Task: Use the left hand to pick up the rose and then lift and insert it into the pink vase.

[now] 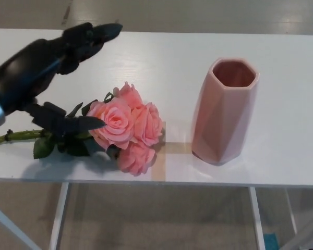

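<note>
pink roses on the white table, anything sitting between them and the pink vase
Nothing visible does. The bunch of pink fabric roses lies left of the tall faceted pink vase, with only bare white table and a tan tape mark between them. The vase's mouth is open.

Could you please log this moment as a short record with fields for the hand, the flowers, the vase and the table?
left hand: open, fingers spread above the stems, holding nothing
right hand: not in view
roses: pink bunch lying flat on the table, blooms pointing toward the vase, green stems trailing left
pink vase: upright, empty, standing apart to the right of the blooms
table: white, with a tan tape mark near the front edge
</note>
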{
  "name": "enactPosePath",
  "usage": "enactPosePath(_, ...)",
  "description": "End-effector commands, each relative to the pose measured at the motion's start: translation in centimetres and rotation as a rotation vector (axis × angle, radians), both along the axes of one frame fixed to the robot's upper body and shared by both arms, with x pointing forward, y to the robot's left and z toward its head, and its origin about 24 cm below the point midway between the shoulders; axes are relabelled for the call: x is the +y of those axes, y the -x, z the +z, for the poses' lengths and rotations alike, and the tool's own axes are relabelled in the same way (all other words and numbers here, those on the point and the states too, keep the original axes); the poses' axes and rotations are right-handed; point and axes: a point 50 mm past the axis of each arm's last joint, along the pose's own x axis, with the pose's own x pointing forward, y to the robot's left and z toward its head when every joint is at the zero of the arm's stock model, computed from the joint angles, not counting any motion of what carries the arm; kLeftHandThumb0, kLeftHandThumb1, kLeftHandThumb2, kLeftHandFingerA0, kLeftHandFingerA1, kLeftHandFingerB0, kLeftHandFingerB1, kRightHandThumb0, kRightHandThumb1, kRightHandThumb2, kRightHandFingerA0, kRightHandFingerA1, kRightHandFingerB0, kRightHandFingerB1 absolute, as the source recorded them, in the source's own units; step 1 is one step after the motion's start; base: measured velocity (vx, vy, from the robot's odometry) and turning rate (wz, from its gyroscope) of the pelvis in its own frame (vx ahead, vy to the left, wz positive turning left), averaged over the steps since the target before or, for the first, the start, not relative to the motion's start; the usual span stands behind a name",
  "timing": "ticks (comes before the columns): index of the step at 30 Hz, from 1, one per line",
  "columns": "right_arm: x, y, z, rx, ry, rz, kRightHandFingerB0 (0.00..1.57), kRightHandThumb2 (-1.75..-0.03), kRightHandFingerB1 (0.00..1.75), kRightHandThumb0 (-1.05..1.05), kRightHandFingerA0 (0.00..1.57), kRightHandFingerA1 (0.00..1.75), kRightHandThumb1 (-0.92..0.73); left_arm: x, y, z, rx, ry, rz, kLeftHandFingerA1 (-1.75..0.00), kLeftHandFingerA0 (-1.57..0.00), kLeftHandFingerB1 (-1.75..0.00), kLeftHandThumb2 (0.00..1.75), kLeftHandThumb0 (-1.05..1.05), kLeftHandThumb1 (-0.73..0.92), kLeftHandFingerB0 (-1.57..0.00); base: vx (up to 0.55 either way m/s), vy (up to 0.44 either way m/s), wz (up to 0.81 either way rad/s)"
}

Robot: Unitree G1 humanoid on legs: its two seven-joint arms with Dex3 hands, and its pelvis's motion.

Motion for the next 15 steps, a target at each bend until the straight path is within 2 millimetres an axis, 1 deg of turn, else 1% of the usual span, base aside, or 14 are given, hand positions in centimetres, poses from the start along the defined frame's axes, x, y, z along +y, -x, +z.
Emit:
enactPosePath(1, -0.1, 0.5, -0.1, -0.008, -0.013, -0.017, 0.55, -0.57, 0.46, -0.16, 0.62, 0.50, -0.59, 1.6, -3.4, -4.5, 0.105, -0.448, 0.301, -0.02, 0.00, -0.14, 0.68, -0.51, 0.35, -0.01, 0.00, 0.000, 0.00)
enactPosePath(5, -0.1, 0.4, -0.1, -0.009, -0.012, -0.016, 0.55, -0.57, 0.46, -0.16, 0.62, 0.50, -0.59, 1.6, -3.7, -4.8, 0.109, -0.461, 0.308, -0.02, 0.00, -0.14, 0.68, -0.51, 0.35, -0.01, 0.00, 0.000, 0.00)
enactPosePath(7, -0.1, 0.4, -0.1, -0.010, -0.016, -0.012, 0.55, -0.57, 0.46, -0.15, 0.62, 0.50, -0.59, 2.0, -4.1, -6.1, 0.143, -0.504, 0.340, 0.00, 0.00, -0.12, 0.67, -0.51, 0.35, -0.01, 0.00, 0.000, 0.00)
enactPosePath(8, -0.2, 0.5, -0.1, -0.012, -0.020, -0.011, 0.55, -0.57, 0.46, -0.15, 0.62, 0.50, -0.59, 2.1, -4.1, -6.3, 0.152, -0.510, 0.345, 0.00, 0.00, -0.12, 0.67, -0.51, 0.35, -0.01, 0.00, 0.000, 0.00)
enactPosePath(14, -0.1, 0.4, -0.1, -0.012, -0.023, -0.014, 0.56, -0.57, 0.46, -0.15, 0.64, 0.51, -0.59, 2.2, -4.5, -6.6, 0.162, -0.545, 0.358, 0.00, 0.00, -0.13, 0.67, -0.50, 0.35, -0.01, 0.00, 0.000, 0.00)
enactPosePath(15, -0.2, 0.6, -0.2, -0.005, -0.028, -0.011, 0.55, -0.57, 0.46, -0.14, 0.65, 0.51, -0.59, 2.4, -4.3, -6.5, 0.165, -0.572, 0.360, 0.00, 0.00, -0.13, 0.66, -0.49, 0.34, -0.01, 0.00, 0.000, 0.00)
